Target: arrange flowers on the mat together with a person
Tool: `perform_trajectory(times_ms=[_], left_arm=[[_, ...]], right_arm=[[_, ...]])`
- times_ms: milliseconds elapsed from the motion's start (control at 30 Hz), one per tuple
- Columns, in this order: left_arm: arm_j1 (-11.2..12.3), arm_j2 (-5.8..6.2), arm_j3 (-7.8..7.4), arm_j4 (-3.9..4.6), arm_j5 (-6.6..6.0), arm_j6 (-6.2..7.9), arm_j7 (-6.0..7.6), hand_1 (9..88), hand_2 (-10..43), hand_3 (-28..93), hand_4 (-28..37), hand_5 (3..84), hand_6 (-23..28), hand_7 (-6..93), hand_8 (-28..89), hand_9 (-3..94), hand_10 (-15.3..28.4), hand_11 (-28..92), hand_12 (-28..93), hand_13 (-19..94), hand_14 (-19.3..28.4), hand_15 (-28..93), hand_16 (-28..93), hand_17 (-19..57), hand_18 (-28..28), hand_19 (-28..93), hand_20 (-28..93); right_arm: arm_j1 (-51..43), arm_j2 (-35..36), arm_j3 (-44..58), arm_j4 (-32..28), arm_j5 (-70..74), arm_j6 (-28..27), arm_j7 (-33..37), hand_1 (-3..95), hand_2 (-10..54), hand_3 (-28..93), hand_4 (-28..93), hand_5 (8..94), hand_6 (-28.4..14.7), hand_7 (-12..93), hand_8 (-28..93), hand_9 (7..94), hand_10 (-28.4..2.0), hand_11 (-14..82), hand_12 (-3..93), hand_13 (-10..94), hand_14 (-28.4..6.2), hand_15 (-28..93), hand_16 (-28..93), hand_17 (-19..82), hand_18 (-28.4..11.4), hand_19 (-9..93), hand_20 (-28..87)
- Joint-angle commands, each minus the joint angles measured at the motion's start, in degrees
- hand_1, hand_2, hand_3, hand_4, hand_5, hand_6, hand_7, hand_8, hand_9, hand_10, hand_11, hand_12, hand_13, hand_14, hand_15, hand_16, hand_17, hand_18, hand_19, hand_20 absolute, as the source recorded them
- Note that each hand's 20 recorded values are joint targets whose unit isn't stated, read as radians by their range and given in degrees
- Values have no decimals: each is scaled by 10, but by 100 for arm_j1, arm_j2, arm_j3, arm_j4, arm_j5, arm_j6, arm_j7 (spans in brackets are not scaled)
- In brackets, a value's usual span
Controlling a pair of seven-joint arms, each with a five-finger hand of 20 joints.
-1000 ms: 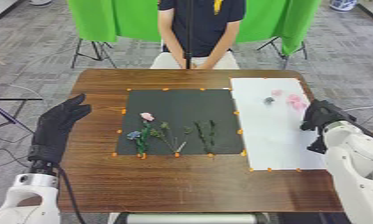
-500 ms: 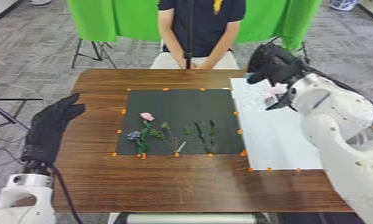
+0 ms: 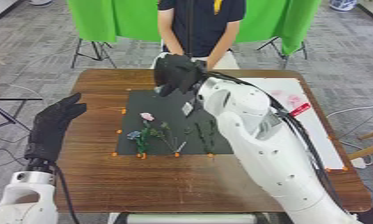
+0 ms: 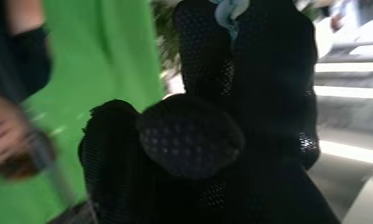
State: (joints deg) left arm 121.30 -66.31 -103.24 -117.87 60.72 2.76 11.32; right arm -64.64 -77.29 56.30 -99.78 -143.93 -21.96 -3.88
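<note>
My right hand (image 3: 176, 74) is above the far edge of the black mat (image 3: 140, 102), its arm crossing the mat's right side. In the right wrist view, two fingers of this hand (image 4: 271, 75) stand straight and a rounded digit points at the camera. A pale blue thing (image 4: 229, 14) shows between the fingertips; I cannot tell if it is held. On the mat lie a pink flower (image 3: 147, 116), a blue flower (image 3: 134, 135) and green stems (image 3: 201, 132). My left hand (image 3: 54, 122) is open, left of the mat.
A white sheet (image 3: 320, 135) lies along the table's right side with pink flowers (image 3: 294, 99) on it, partly behind my right arm. Orange markers (image 3: 123, 111) edge the mat. A person sits across the brown table (image 3: 147, 180).
My right hand has swung from the white sheet's right edge, over its far end, leftward to above the mat's far edge. The left hand has barely moved. The flowers on the mat lie as before.
</note>
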Motion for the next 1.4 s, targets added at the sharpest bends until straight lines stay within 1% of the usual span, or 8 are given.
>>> perform_trajectory(times_ms=[33, 200, 400, 500, 600, 800, 1033, 1400], left_arm=[[-45, 68, 98, 52, -59, 28, 62, 225, 42, 633, -259, 465, 44, 99, -54, 440, 139, 195, 161, 317, 170, 135, 53, 20, 123, 54, 147], [-151, 95, 176, 88, -33, -22, 26, 226, 42, 630, -259, 465, 44, 100, -54, 440, 139, 195, 162, 318, 169, 134, 54, 20, 123, 53, 147], [-19, 73, 149, 13, -41, -6, 70, 226, 42, 629, -257, 466, 44, 100, -54, 440, 138, 195, 162, 318, 170, 133, 55, 19, 123, 54, 148], [8, 63, 141, 3, -51, -15, 82, 227, 42, 628, -257, 465, 44, 100, -54, 441, 139, 195, 162, 318, 170, 134, 55, 19, 123, 54, 148], [-89, 57, 146, 47, -58, -54, 68, 227, 41, 629, -256, 465, 45, 99, -55, 441, 139, 195, 162, 318, 170, 134, 55, 19, 123, 54, 148], [-298, 98, 202, 133, -49, -100, 52, 227, 40, 628, -254, 466, 45, 99, -54, 441, 138, 195, 162, 318, 171, 134, 55, 19, 123, 53, 148], [-317, 80, 226, 150, -33, -152, 42, 228, 40, 627, -253, 465, 44, 100, -54, 440, 139, 195, 162, 318, 171, 134, 55, 19, 123, 53, 148], [-278, 59, 195, 133, -44, -135, 62, 230, 37, 627, -249, 464, 45, 98, -54, 441, 138, 195, 162, 318, 171, 135, 55, 18, 123, 53, 148]], right_arm=[[204, -386, -540, 559, -880, -191, -705, 911, -95, -283, 440, 815, 22, 215, 36, 937, -94, 130, 265, 937, 3, 641, 177, 749, -84, 932, 438], [239, -481, -662, 781, -1295, -108, -818, 907, -95, -283, 446, 805, 29, 230, 26, 937, -93, 108, 274, 937, 5, 642, 181, 745, -85, 932, 461], [150, -447, -642, 896, -1491, -225, -799, 905, -95, -283, 443, 799, 33, 237, 18, 937, -93, 92, 277, 937, 5, 642, 184, 741, -86, 932, 477], [107, -442, -606, 933, -1703, -424, -902, 901, -95, -283, 448, 793, 35, 238, 12, 934, -92, 72, 279, 937, 5, 641, 187, 739, -87, 932, 485], [91, -446, -592, 1013, -1791, -503, -924, 899, -95, -283, 446, 788, 38, 238, 7, 934, -90, 40, 286, 937, 5, 639, 190, 734, -90, 932, 494], [91, -582, -500, 1202, -2013, -487, -1036, 894, -95, -283, 442, 777, 37, 231, 0, 926, -88, 34, 283, 937, 5, 638, 192, 731, -92, 932, 503], [44, -632, -447, 1316, -2254, -512, -1152, 885, -95, -283, 437, 769, 36, 225, -5, 917, -90, 28, 274, 937, 5, 636, 193, 728, -93, 932, 509], [-39, -658, -350, 1437, -2395, -540, -1233, 879, -95, -283, 429, 749, 36, 227, -11, 890, -94, 31, 262, 937, 3, 625, 204, 718, -93, 932, 521]])
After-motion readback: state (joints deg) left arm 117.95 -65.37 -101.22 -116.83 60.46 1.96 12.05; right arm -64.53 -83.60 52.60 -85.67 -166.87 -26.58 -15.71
